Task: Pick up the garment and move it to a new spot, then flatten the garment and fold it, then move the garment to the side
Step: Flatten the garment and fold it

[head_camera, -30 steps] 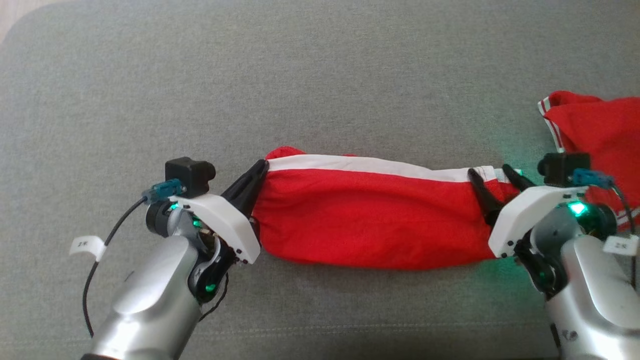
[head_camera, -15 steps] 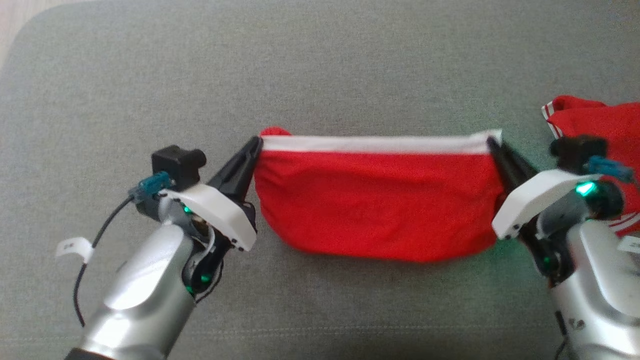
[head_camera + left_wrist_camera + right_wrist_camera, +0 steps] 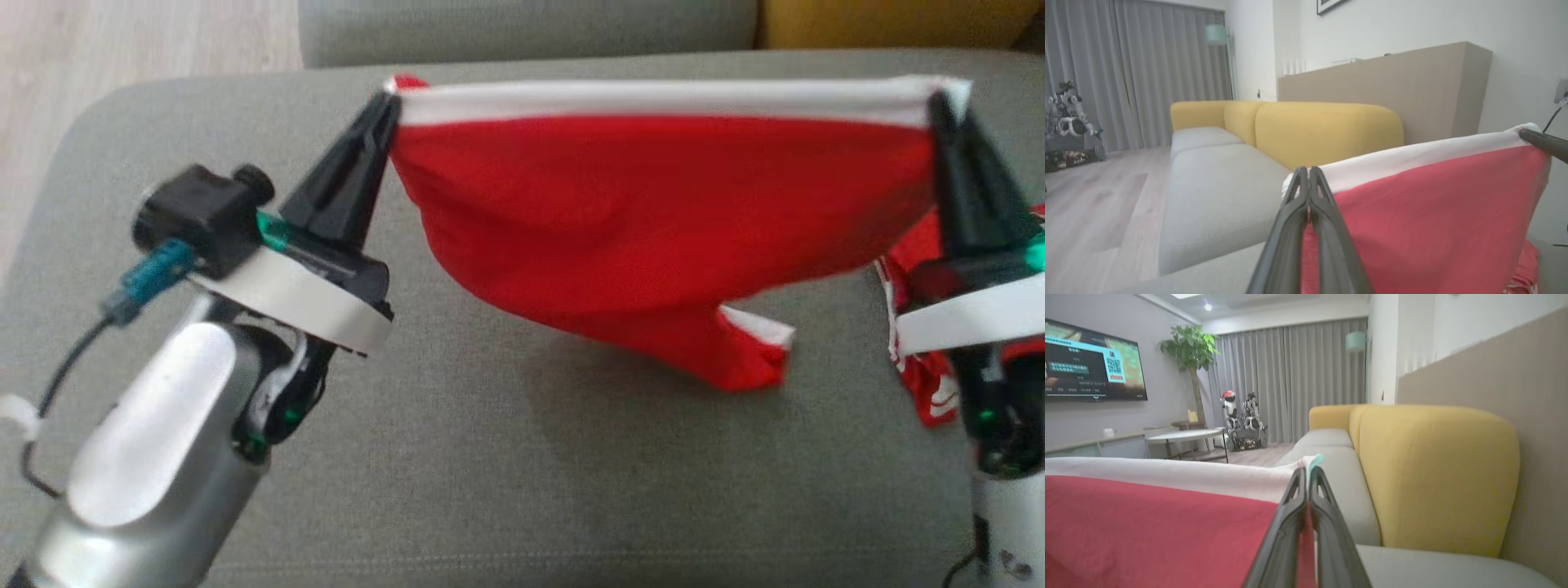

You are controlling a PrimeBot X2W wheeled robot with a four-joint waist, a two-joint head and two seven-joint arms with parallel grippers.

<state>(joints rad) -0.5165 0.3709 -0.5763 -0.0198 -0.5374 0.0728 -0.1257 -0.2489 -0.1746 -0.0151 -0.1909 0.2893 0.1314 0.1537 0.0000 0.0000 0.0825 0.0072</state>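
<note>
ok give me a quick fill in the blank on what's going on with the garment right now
The garment is red with a ____ band along the top.
The left gripper and right gripper are both ____ on that band.
Its lowest corner sits nearer the ____ gripper.
The sofa backrest behind is ____.
Missing: white; shut; right; yellow

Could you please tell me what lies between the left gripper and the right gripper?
The red garment spans that stretch, its white band taut from the left gripper to the right gripper; the head view shows this.
</note>
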